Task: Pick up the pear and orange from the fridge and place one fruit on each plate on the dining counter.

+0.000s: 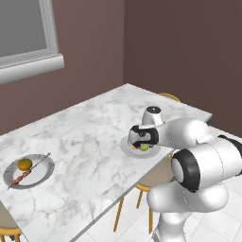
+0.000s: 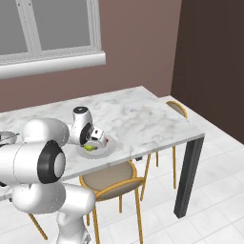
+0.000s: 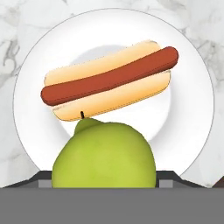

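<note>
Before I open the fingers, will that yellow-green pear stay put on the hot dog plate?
Probably not firmly: the round yellow-green pear looks smooth and could roll. The hot dog right beside it may stop it on that side. The pale round plate looks shallow, so its rim would hardly hold it.

Home dining room, marble dining counter (image 1: pixel 94 137), chairs (image 2: pixel 114 183), window (image 2: pixel 47 28)

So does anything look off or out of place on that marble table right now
Nothing stands out. The pear sits between the gripper fingers over the plate, beside an intact hot dog. The orange lies on the other plate beside its skewer. No spills.
</note>
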Tool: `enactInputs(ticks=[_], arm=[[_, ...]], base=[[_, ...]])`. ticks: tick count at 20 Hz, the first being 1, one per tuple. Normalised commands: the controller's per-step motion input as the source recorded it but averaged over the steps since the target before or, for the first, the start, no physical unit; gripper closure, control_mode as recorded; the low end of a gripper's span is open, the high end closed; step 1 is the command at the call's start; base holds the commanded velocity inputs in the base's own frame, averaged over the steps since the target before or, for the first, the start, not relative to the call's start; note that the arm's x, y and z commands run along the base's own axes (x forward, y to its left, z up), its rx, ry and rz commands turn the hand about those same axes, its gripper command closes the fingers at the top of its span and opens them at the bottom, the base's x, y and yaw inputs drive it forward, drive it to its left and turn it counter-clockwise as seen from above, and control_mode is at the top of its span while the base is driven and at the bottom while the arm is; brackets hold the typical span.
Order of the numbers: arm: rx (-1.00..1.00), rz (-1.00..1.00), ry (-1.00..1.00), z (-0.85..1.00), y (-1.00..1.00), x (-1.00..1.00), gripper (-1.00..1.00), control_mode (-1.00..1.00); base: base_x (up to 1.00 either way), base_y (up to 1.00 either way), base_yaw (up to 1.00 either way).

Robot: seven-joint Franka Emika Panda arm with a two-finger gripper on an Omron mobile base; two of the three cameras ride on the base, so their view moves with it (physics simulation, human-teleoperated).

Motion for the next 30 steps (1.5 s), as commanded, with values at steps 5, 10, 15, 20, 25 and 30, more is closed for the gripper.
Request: enactInputs(ticks=[5,10,15,20,25,30], arm=[[0.00,0.00,0.06,-0.16,0.00,0.00,1.00,-1.00],[0.00,0.00,0.02,-0.10,0.00,0.00,1.00,-1.00],[0.00,0.00,0.00,0.00,-0.01,-0.14,1.00,-1.00],[0.01,-0.02,-0.07,0.02,-0.10,-0.47,1.00,-1.00],[0.00,-0.04,0.00,-0.06,-0.12,-0.08,1.00,-1.00],[0.00,-0.03,0.03,-0.03,0.00,0.44,1.00,-1.00]], base=[[0.00,0.00,0.00],[0.00,0.00,0.00],[0.00,0.00,0.00],[0.00,0.00,0.00],[0.00,0.00,0.00],[0.00,0.00,0.00]])
